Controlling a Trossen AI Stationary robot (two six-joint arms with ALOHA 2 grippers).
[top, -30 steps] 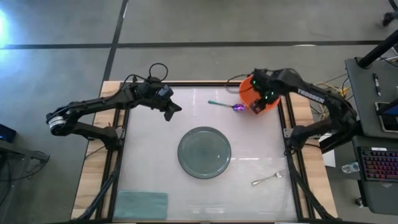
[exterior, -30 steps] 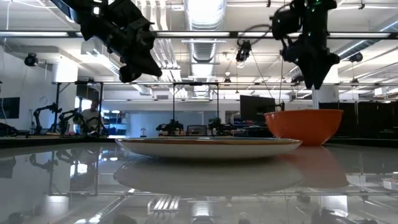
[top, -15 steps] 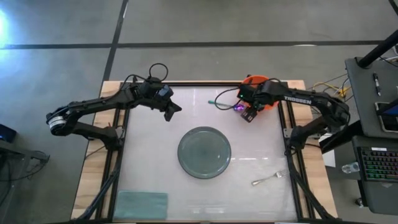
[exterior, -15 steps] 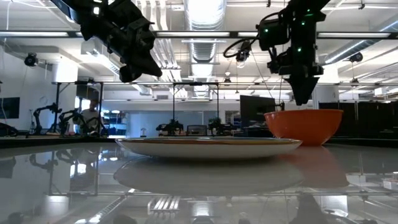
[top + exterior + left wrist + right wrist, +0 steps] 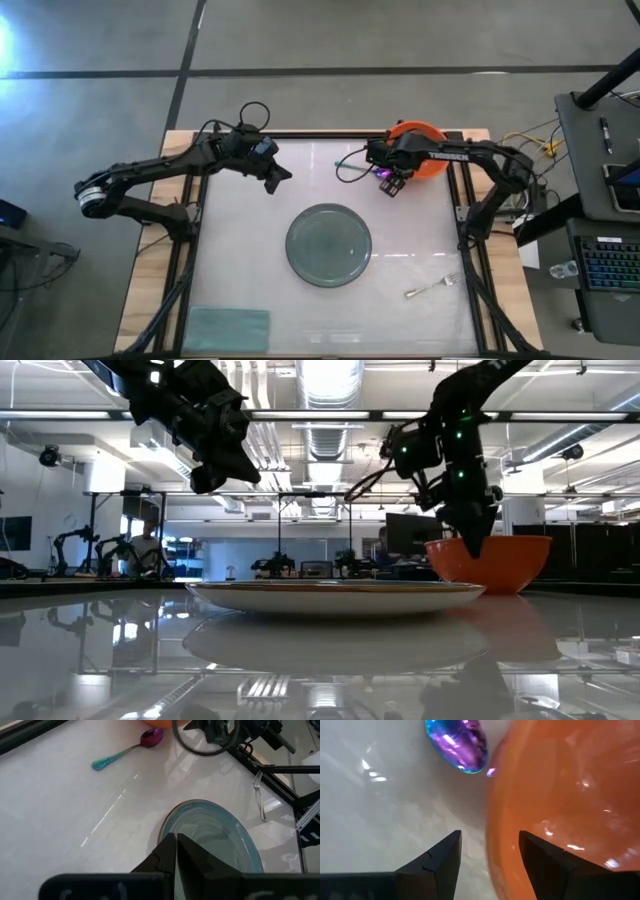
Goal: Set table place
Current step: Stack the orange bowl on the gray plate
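Observation:
The orange bowl [image 5: 428, 132] stands at the table's far right and shows in the low view [image 5: 500, 565]. My right gripper [image 5: 490, 850] is open and low at the bowl's near-left side [image 5: 392, 184]. One finger is over the bowl and one over the table, astride its rim [image 5: 490, 805], with no touch showing. The spoon [image 5: 125, 752] lies just left of the bowl, its purple head [image 5: 457, 742] toward it. The grey-green plate [image 5: 328, 245] lies mid-table. The fork [image 5: 432, 288] lies near right. My left gripper [image 5: 283, 178] hovers shut at far left.
A pale green cloth [image 5: 228, 328] lies at the near-left corner. A dark cable loop [image 5: 350, 170] hangs from the right arm over the spoon. The black frame [image 5: 462, 200] runs along the table's edges. Bare white top lies around the plate.
My right gripper has gone down and toward the table's left edge, from above the bowl to the bowl's near-left rim beside the spoon's head. The bowl, spoon, plate and fork have stayed where they were.

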